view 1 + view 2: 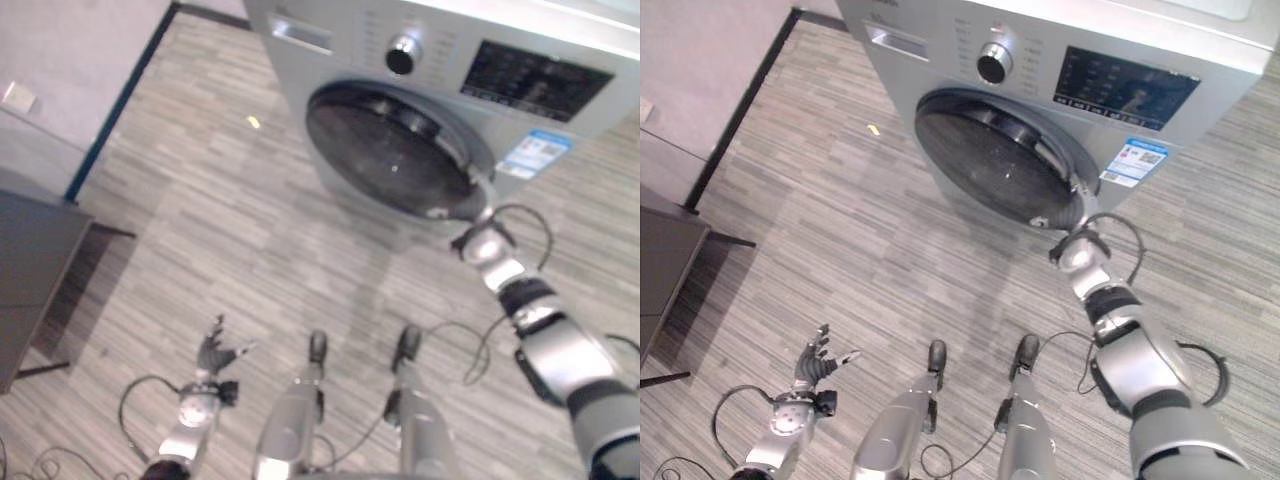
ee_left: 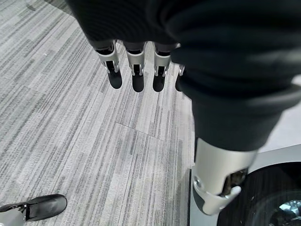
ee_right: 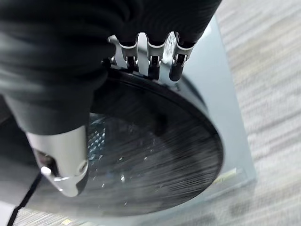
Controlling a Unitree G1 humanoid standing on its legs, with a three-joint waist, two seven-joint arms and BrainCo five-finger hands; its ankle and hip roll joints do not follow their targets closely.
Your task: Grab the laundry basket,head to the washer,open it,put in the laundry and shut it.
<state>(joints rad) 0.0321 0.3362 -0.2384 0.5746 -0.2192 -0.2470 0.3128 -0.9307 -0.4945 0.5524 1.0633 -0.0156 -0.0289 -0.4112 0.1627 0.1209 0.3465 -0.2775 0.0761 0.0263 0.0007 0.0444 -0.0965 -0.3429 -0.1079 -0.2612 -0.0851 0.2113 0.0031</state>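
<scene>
Right hand (image 1: pixel 1072 248) reaches to the rim of the round dark-glass door (image 1: pixel 995 160) of the silver-grey front-loading washing machine (image 1: pixel 1200 50), at the door's edge on the robot's right. In the right wrist view its fingers (image 3: pixel 153 59) are straight and reach behind the door's rim, with the thumb (image 3: pixel 63 160) apart from them over the glass. The door stands ajar on the machine's front, which faces the robot and the grey striped wood-look floor (image 1: pixel 840 230). Above the door sit a round silver knob (image 1: pixel 992 62) and a dark display panel (image 1: pixel 1125 85). Left hand (image 1: pixel 815 368) hangs low on the robot's left over the floor, well apart from the machine, its fingers (image 2: pixel 136 70) straight and spread, holding nothing. A dark table (image 1: pixel 30 260) stands further left by the wall.
</scene>
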